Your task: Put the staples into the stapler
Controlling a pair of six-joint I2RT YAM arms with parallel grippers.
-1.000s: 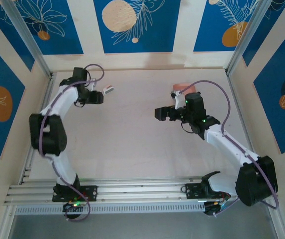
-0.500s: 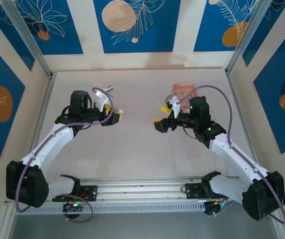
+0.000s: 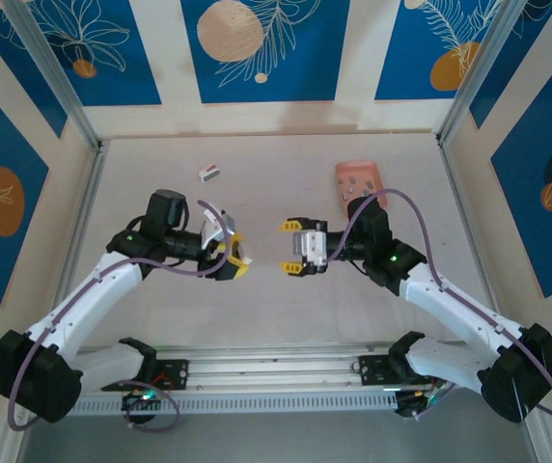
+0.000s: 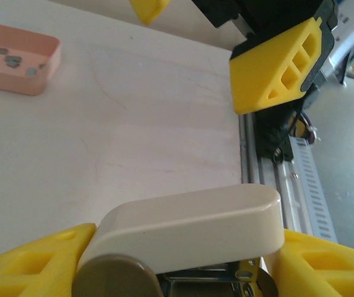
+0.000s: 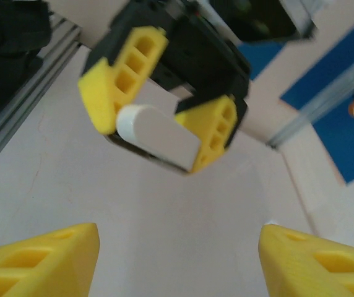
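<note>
1. Left wrist: my left jaws are gripping the cream stapler (image 4: pixel 189 226).
2. My right jaws are standing open, facing it.
3. Staples (image 4: pixel 8 59) are lying in the pink tray (image 4: pixel 46 62) on the counter (image 4: pixel 133 124).

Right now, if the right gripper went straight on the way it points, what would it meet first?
Most likely the cream plastic stapler, held in the left gripper, which lies straight ahead of the open right gripper. I see nothing between them, though the depth of the gap is unclear.
</note>
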